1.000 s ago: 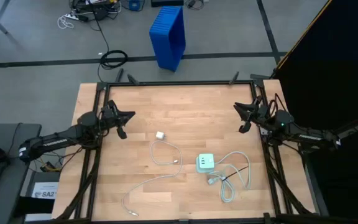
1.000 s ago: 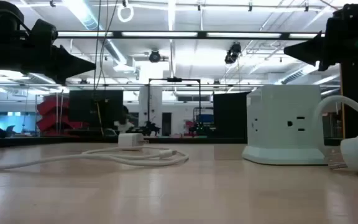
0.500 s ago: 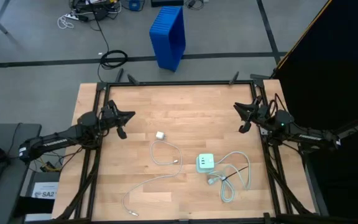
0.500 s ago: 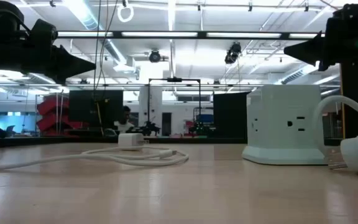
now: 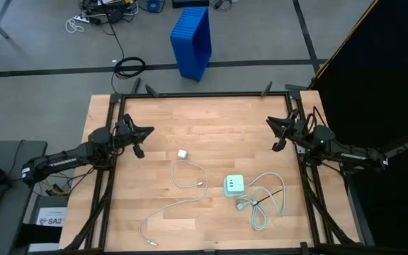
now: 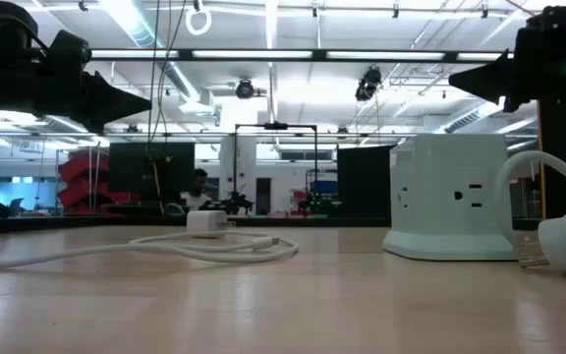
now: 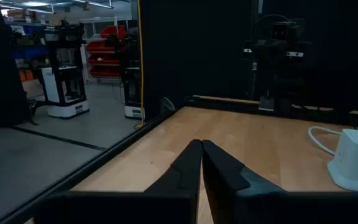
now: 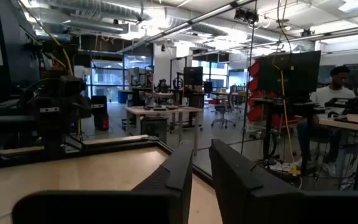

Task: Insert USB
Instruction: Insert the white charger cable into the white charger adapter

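The USB (image 5: 188, 175), a thin white cable, lies slack in a loop on the wooden table's middle. A small white block (image 5: 182, 154) sits at its far end, and a long run (image 5: 176, 210) trails to the near left. The pale green-white charger block (image 5: 233, 185) stands to its right. My left gripper (image 5: 149, 130) hovers shut over the table's left side, its fingertips (image 7: 201, 144) together. My right gripper (image 5: 268, 121) hovers over the right side with only a narrow gap between its fingers (image 8: 201, 149). Both hold nothing and point toward the table's middle.
A thicker bundled white cord (image 5: 264, 204) with a grey plug (image 5: 242, 205) lies right of the charger. Black frame rails (image 5: 204, 94) border the table. A blue crate (image 5: 192, 39) stands on the floor beyond the far edge. A person (image 8: 337, 87) sits in the room.
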Robot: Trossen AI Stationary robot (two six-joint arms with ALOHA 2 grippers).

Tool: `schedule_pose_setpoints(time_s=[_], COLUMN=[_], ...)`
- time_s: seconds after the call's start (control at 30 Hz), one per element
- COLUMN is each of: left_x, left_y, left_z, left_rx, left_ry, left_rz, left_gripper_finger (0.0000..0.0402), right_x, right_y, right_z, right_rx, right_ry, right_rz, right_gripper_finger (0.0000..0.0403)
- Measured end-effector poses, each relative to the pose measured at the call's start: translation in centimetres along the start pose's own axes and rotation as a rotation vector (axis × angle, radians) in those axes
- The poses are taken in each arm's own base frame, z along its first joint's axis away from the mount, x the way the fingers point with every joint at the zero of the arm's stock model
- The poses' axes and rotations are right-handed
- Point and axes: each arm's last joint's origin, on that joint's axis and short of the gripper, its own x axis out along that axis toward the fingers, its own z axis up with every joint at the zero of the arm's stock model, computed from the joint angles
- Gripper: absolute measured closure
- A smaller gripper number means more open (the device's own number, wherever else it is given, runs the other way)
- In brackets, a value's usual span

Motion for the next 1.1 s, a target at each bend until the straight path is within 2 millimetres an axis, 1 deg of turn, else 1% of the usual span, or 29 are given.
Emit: schedule_pose_setpoints(time_s=[0.53, 0.93, 1.1], left_x=[0.00, 0.00, 0.00], left_y=[0.00, 0.00, 0.00], left_z=[0.01, 0.00, 0.00], left_rx=[0.000, 0.000, 0.000], left_ry=[0.000, 0.000, 0.000], left_rz=[0.000, 0.000, 0.000], left_gripper_finger=[0.0401, 0.0401, 0.0401], right_x=[0.00, 0.00, 0.00], right_y=[0.00, 0.00, 0.00], right_z=[0.01, 0.00, 0.01], right_rx=[0.000, 0.000, 0.000], right_ry=[0.000, 0.000, 0.000], right_rz=[0.000, 0.000, 0.000], right_gripper_finger=[0.0378, 0.0363, 0.0365])
